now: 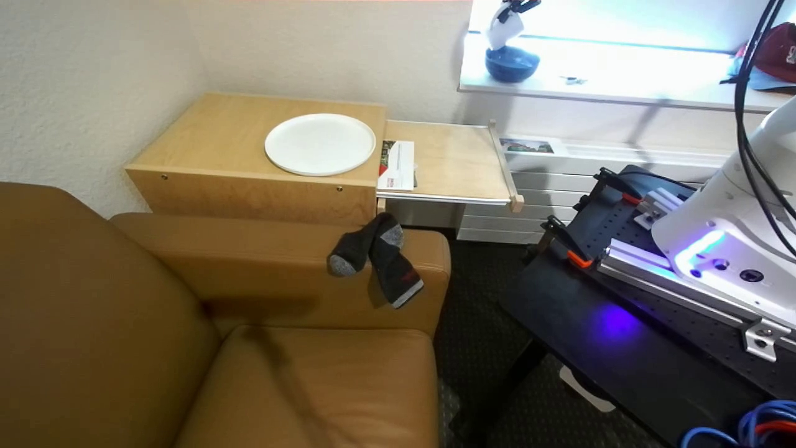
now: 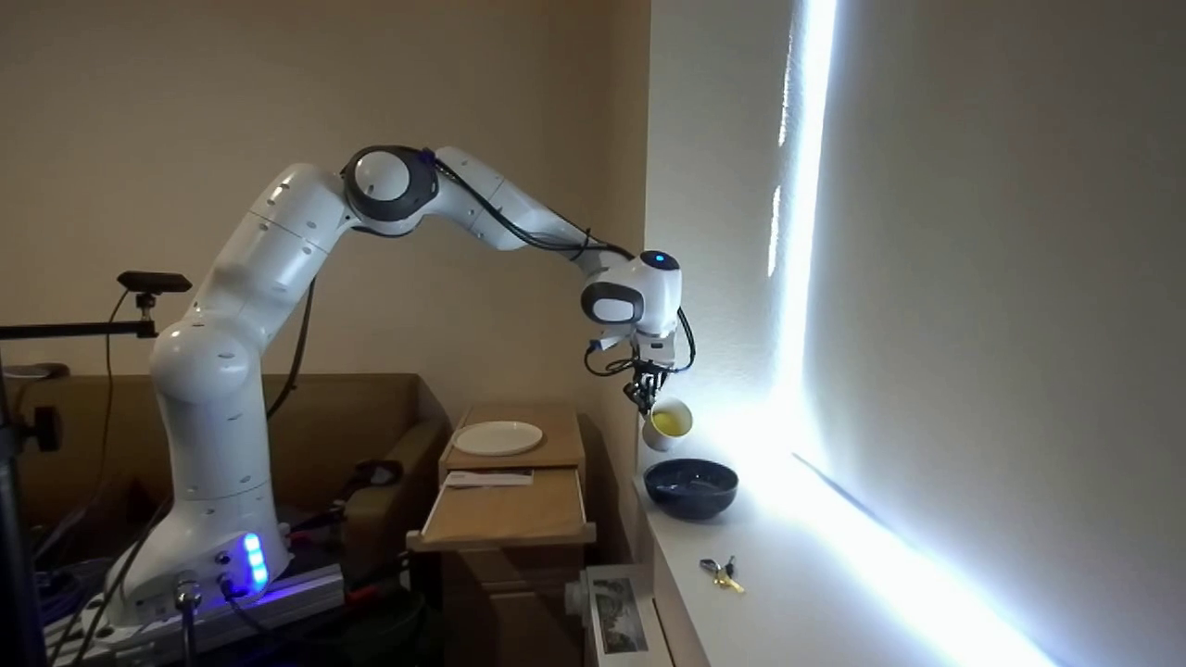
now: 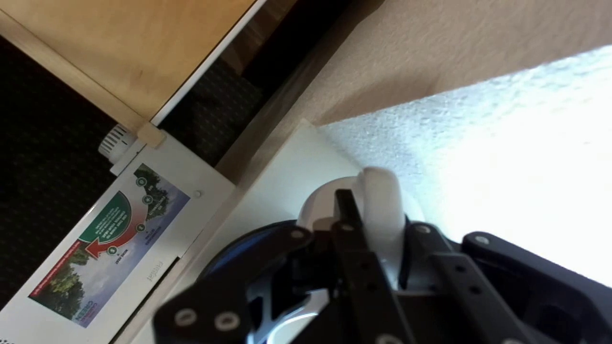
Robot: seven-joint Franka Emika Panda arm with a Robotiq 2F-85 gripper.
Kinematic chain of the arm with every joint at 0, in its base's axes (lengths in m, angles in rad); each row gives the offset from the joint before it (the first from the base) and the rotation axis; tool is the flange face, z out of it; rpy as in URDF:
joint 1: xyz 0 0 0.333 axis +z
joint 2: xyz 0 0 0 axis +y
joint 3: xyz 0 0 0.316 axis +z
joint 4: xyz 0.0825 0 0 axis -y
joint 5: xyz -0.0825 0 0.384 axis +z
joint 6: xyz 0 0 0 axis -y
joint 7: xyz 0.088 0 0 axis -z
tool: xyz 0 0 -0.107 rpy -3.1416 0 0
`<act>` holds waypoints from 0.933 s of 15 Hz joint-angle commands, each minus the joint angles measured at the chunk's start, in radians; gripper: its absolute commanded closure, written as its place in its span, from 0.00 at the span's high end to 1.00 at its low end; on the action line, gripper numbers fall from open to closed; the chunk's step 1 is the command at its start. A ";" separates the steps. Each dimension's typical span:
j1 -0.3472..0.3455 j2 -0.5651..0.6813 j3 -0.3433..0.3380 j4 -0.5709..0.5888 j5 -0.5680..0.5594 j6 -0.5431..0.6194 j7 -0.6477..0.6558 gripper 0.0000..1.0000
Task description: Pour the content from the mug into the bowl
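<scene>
The tool [image 3: 377, 217] is clamped on the handle [image 3: 380, 186] of one mug [image 2: 653, 437], mug tipped, yellow contents [image 2: 668, 423] showing! In an exterior view, one dark blue bowl [image 2: 690, 505] sits just below, towards five o'clock, on the windowsill [image 2: 788, 602]; one bunch of keys [image 2: 722, 577] lies at the bowl's five, one white plate [image 2: 498, 438] between nine and ten. In an exterior view, two dark socks [image 1: 392, 261] drape the sofa arm [image 1: 267, 249], plate's five.

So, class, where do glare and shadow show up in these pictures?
In an exterior view, glare bleaches much of the windowsill, the pale mug nearly merging with it, and a shadow streaks the sofa seat; in an exterior view, a harsh strip of light glares beyond the dark bowl; in the wrist view, much of the right side is blown white beside the black gripper.
</scene>
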 commanded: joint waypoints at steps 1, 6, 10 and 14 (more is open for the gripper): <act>-0.026 0.051 0.015 0.045 0.059 -0.035 0.033 0.04; -0.078 0.132 0.026 0.106 0.202 -0.065 0.049 0.04; -0.120 0.164 0.031 0.154 0.311 -0.101 0.038 0.04; -0.169 0.200 0.047 0.198 0.451 -0.200 0.029 0.04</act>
